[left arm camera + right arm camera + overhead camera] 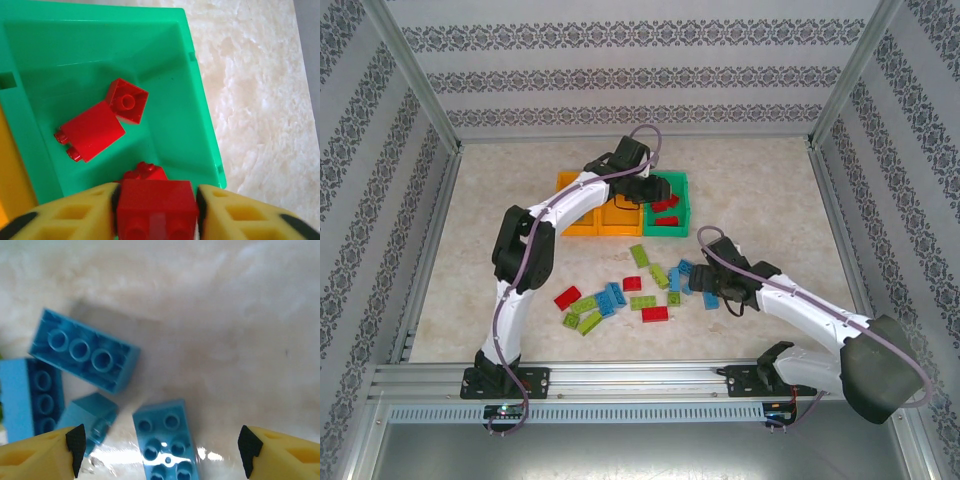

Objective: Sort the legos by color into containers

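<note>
While your right gripper (162,452) hangs low over the surface (225,315), its jaws stand released and wide; one yellow fingertip sits on each side of a light blue brick (165,437), which lies studs-up and is touched by neither. That wrist view gives you three more blue bricks (82,350) crowded close beside it, stud by stud; the top view renders the same group as a small blue cluster.

From above you gain the wider layout. The loose legos (642,302) lie scattered across the near middle of the surface, red, lime green and blue mixed, with the right gripper at their right end. Beyond them the three containers stand touching in a row; two orange bins (582,208) are on the left and the green bin (682,186) is on the right.

Your left gripper (156,216) is over the green bin, jaws opening around a red brick (155,197) with a pad on each side. Its wrist view shows you two red bricks (92,131) touching on the bin floor and a third directly beneath the one between the jaws; the top view gives these as red patches partly behind the arm.
</note>
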